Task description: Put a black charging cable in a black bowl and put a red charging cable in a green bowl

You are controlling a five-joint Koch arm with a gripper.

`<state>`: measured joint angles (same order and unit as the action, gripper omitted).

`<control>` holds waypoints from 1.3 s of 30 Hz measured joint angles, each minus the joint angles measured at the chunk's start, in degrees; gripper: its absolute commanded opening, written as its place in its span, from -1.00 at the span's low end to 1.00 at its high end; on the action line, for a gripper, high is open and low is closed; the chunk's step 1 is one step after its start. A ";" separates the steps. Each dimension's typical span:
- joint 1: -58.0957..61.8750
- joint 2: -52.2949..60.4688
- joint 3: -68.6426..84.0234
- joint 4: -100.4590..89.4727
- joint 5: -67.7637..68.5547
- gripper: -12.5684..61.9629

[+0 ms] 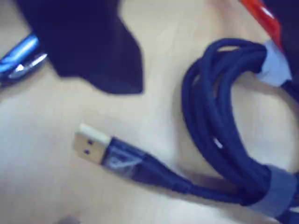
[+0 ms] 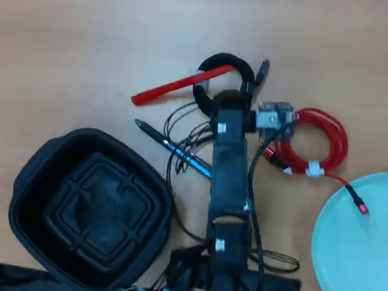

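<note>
Overhead view, left to right: black bowl [image 2: 92, 208] sits lower left on the wooden table [image 2: 67, 37], deep, rounded-square, ridged square pattern showing in its bottom, nothing in it. Right of its upper rim a blue-and-black pen [image 2: 173, 147] lies slantwise, just beside the arm's thin black wires. Above that a red pen [image 2: 180, 85] lies tilted, its right end resting across the ring of the black charging cable [image 2: 224, 62], which lies on the table near top centre, well apart from the black bowl. The arm [image 2: 228, 183] runs up the middle from the bottom edge, its head over the lower side of that coil. Gripper [image 2: 234, 98] is mostly hidden under the arm's own body here; in the wrist view dark blurred jaws show at upper left and in the upper right corner, so the jaws stand open. Wrist view also shows the black coil [image 1: 224, 130] at right with pale ties, a gold-tipped plug [image 1: 91, 145] lying loose on the table. Right of the arm, the red charging cable [image 2: 315, 140] lies coiled on the table, white tie on, one plug end reaching over the rim of the green bowl [image 2: 367, 272] at lower right.
</note>
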<state>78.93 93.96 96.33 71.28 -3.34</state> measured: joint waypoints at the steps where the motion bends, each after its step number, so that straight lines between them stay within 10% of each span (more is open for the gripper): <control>1: -0.26 -1.41 -0.97 0.79 0.00 0.23; 39: -6.94 -22.85 -11.07 3.25 25.05 0.23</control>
<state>71.98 71.10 85.25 74.53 21.71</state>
